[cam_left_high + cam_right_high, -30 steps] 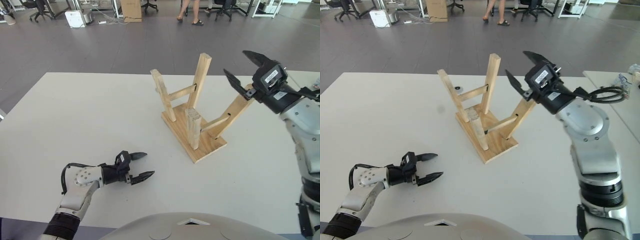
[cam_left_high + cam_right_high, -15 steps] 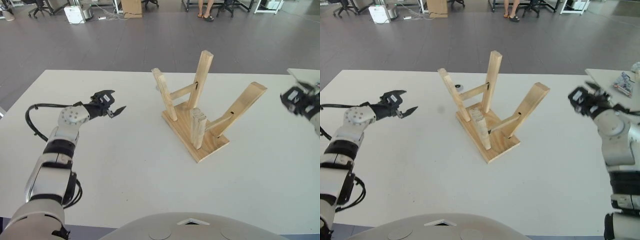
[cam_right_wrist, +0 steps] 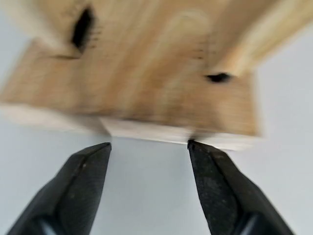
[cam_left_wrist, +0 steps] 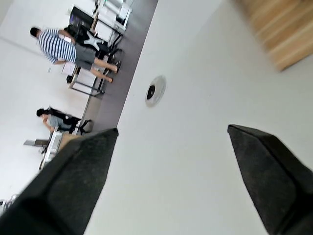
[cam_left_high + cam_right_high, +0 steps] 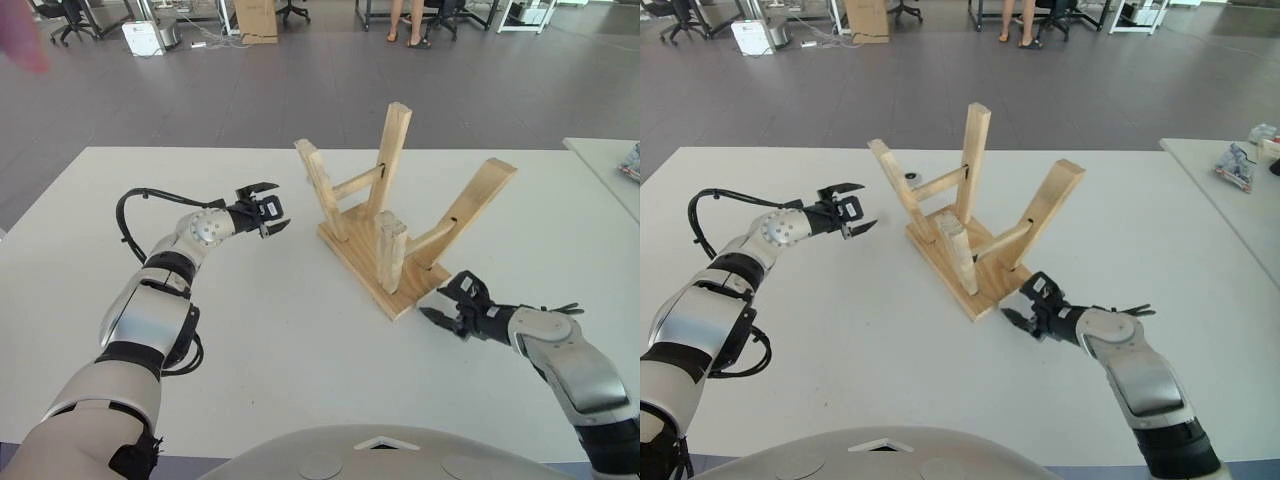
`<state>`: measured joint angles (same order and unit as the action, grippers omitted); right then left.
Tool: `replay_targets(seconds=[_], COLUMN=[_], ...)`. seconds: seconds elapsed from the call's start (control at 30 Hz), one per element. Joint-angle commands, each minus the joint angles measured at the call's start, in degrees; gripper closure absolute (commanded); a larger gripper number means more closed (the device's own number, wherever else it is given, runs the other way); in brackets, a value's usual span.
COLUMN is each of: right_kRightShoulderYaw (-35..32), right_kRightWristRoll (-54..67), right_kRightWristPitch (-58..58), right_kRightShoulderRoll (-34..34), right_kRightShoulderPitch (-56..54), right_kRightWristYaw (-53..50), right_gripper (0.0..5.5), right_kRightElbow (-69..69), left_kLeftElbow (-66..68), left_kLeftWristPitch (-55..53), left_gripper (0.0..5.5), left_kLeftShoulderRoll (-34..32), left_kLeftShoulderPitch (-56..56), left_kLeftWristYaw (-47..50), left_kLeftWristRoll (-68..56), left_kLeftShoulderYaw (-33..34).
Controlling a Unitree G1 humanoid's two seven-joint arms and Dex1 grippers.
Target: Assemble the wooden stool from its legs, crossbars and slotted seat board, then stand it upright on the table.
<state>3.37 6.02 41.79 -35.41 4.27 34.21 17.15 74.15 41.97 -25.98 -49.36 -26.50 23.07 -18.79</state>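
Stool [image 5: 385, 250] upside-down on table [image 5: 300, 350], legs [image 5: 397, 150] pointing up | L tool [image 5: 277, 207] released | R tool [image 5: 437, 297] released

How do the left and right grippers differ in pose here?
Left gripper sits off the stool's left side, clear of it; right gripper is low by the seat board's near corner. Left gripper faces mostly bare table; right gripper faces the board's edge. Both open, holding nothing.

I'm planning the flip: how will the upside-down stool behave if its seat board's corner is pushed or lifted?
The stool probably moves as one stiff piece: its legs stand fixed in the seat board. Pushed, it should slide, not tip, lying flat on that board. Lifted at the corner near the right gripper, it may swing, its legs riding high.
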Motion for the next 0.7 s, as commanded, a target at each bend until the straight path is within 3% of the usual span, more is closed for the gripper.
replay_targets(seconds=[0.03, 0.2, 0.37, 0.5, 0.63, 0.7], right_kRightShoulderYaw=[0.44, -0.85, -9.91, -6.89, -4.99, -4.95], right_kRightWristRoll=[-4.49, -7.16, -0.9, -0.67, 0.38, 0.5], right_kRightWristPitch=[-0.89, -6.37, 0.59, 0.55, 3.59, 4.51], right_kRightShoulderRoll=[-0.82, -0.89, -3.76, 2.39, 4.31, 4.88], right_kRightShoulderPitch=[-4.24, -12.87, -12.98, -21.97, -21.7, -21.08], right_kRightWristYaw=[-4.27, -7.51, -4.18, -7.58, -7.64, -8.45], right_gripper=[2.56, 2.56, 2.56, 2.56, 2.56, 2.56], right_kRightElbow=[-10.43, -20.6, -9.03, -11.61, -7.12, -5.77], left_kLeftElbow=[-0.25, -1.53, -2.66, -3.39, -4.56, -5.18], left_kLeftWristPitch=[2.57, 6.43, 8.45, 8.88, 11.35, 11.71], left_gripper=[1.36, 1.36, 1.36, 1.36, 1.36, 1.36], left_kLeftShoulderRoll=[0.69, 3.01, 1.27, 0.74, 1.73, 4.41], left_kLeftShoulderPitch=[1.71, 2.7, 5.49, 7.01, 8.08, 6.82], left_kLeftWristYaw=[-2.1, -5.51, -8.36, -9.16, -12.23, -18.14], left_kLeftWristRoll=[-1.17, -3.89, -7.24, -8.32, -8.97, -11.5], left_kLeftShoulderYaw=[0.96, 2.88, 5.73, 6.81, 6.54, 6.67])
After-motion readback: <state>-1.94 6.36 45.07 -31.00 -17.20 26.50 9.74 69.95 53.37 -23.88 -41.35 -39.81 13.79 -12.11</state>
